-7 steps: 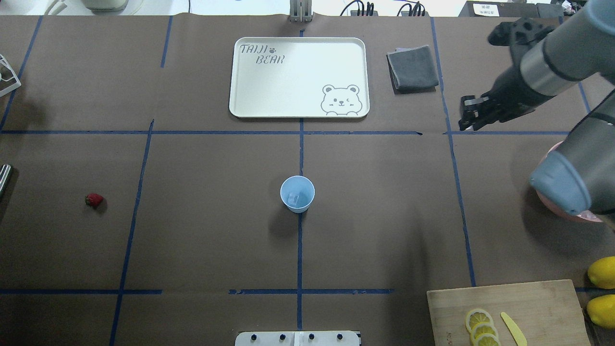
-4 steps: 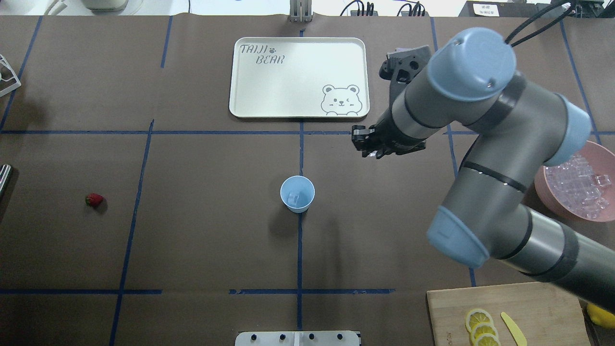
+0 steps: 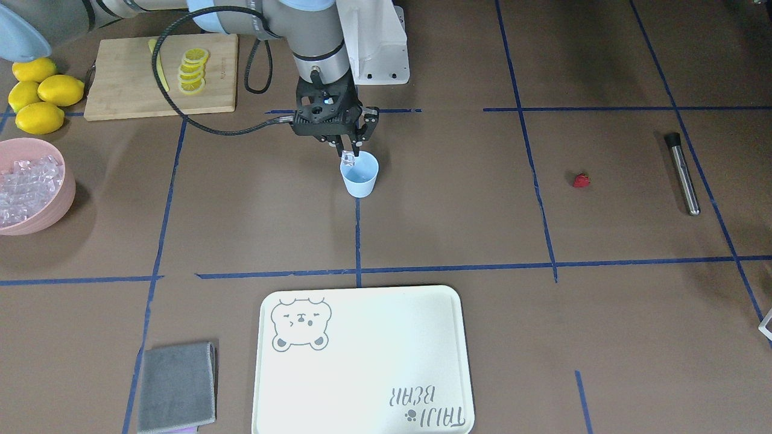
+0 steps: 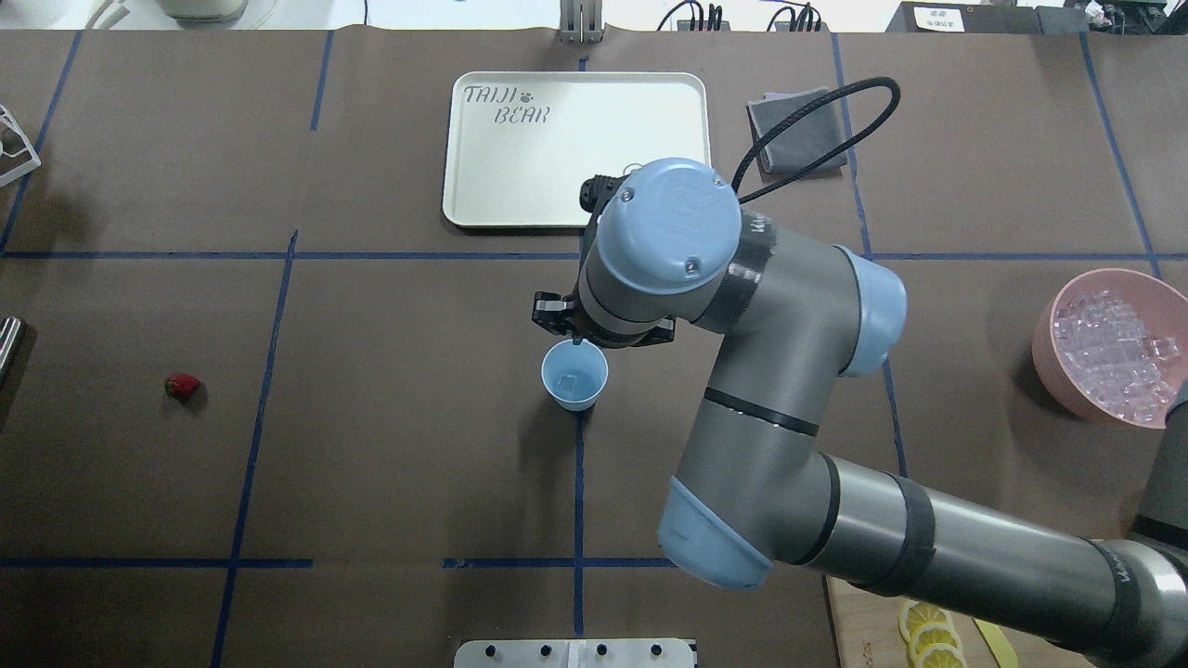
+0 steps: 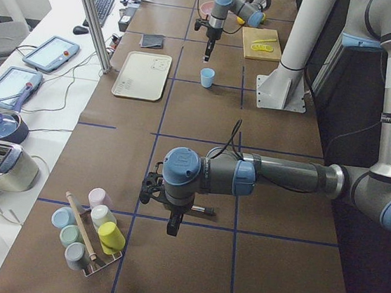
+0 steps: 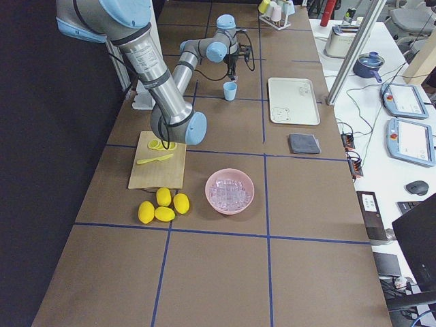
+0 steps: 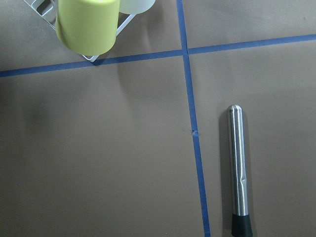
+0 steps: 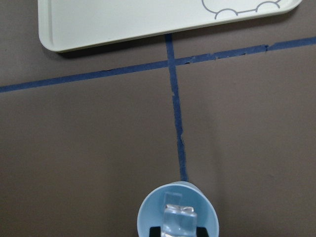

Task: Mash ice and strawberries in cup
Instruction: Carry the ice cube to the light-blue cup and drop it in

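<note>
The pale blue cup stands at the table's centre with one ice cube lying in it. My right gripper hangs just above the cup's rim, shut on a clear ice cube. In the right wrist view that ice cube sits between the fingers directly over the cup. The strawberry lies alone on the table far to the left. My left gripper shows only in the exterior left view, low over the table; I cannot tell whether it is open or shut.
A pink bowl of ice sits at the right. The white tray and a grey cloth lie behind the cup. A metal muddler lies under the left wrist. A cutting board and lemons are at the near right.
My right arm has swung left from beside the pink bowl to above the cup. The cup and strawberry have not moved.
</note>
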